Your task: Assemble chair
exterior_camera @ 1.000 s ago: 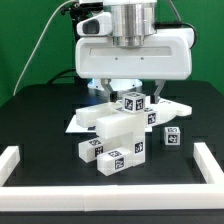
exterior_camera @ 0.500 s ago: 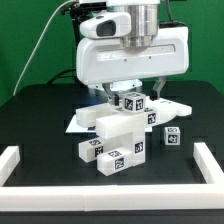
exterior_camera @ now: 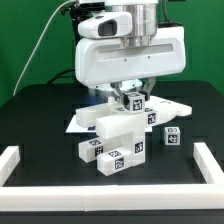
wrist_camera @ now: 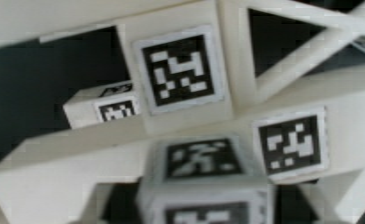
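While the fingers (exterior_camera: 119, 92) straddle a tagged block (exterior_camera: 133, 102), grip unclear | chair (exterior_camera: 118, 135): chunky matte-white pieces, black-and-white tags

Gripper (exterior_camera: 131, 98) vertical, low (jaws half hidden)

Plain green backdrop (exterior_camera: 30, 50) behind the whole scene, matte black tabletop (exterior_camera: 40, 125) under soft even light, low white border rail (exterior_camera: 100, 207) running along its front edge and turning back at both sides
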`<state>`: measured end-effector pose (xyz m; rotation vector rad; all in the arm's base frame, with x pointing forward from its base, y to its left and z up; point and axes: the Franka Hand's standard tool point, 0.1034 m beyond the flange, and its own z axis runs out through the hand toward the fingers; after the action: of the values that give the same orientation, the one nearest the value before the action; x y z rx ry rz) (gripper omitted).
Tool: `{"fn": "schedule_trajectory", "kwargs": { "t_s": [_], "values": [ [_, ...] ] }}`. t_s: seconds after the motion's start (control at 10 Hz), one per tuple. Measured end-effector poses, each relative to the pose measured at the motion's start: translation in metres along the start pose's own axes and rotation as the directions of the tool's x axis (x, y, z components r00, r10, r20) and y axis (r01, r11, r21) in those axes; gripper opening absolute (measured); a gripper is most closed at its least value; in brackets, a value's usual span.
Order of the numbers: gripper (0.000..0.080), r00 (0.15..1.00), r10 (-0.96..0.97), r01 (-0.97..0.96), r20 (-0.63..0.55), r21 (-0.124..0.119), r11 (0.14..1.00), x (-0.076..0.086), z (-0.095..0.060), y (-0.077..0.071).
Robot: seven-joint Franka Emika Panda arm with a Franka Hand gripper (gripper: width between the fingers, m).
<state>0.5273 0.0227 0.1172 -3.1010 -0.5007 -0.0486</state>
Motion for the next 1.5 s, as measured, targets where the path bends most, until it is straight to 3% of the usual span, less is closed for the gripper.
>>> {"fn": "schedule_trajectory", "kwargs": {
  "t_s": [0.3, 0.5, 0.6, 0.8, 0.9, 1.0, 1.1, 1.2, 1.3, 1.4, 1.5],
  "values": [
    [0.0282, 0.978, 0.210, -0.210, 0.000, 0.002, 0.978, 0.0001, 0.0003, 0.0001],
    [0.0282, 0.879, 0.477, -0.477, 0.001, 0.007, 0.879, 0.0016, 0.0003, 0.0012],
    [0.0282, 0.808, 0.589, -0.589, 0.002, 0.009, 0.808, 0.0023, -0.0001, 0.0008],
    [0.0284, 0.542, 0.840, -0.840, 0.012, 0.025, 0.542, 0.0037, 0.0013, -0.0020],
    [0.0284, 0.488, 0.873, -0.873, 0.017, 0.030, 0.488, 0.0039, 0.0013, -0.0020],
    [0.0346, 0.509, 0.860, -0.860, 0.017, 0.030, 0.509, 0.0039, 0.0014, -0.0024],
    [0.0346, 0.534, 0.845, -0.845, 0.016, 0.030, 0.533, 0.0039, 0.0015, -0.0025],
    [0.0529, 0.535, 0.845, -0.845, 0.016, 0.031, 0.534, 0.0039, 0.0016, -0.0029],
    [0.0529, 0.646, 0.764, -0.763, 0.006, 0.033, 0.645, 0.0042, 0.0016, -0.0033],
    [0.0625, 0.797, 0.604, -0.604, -0.002, 0.027, 0.797, 0.0051, 0.0008, -0.0049],
    [0.0642, 0.885, 0.466, -0.466, -0.002, 0.018, 0.884, 0.0054, 0.0009, -0.0076]
  ]
}}
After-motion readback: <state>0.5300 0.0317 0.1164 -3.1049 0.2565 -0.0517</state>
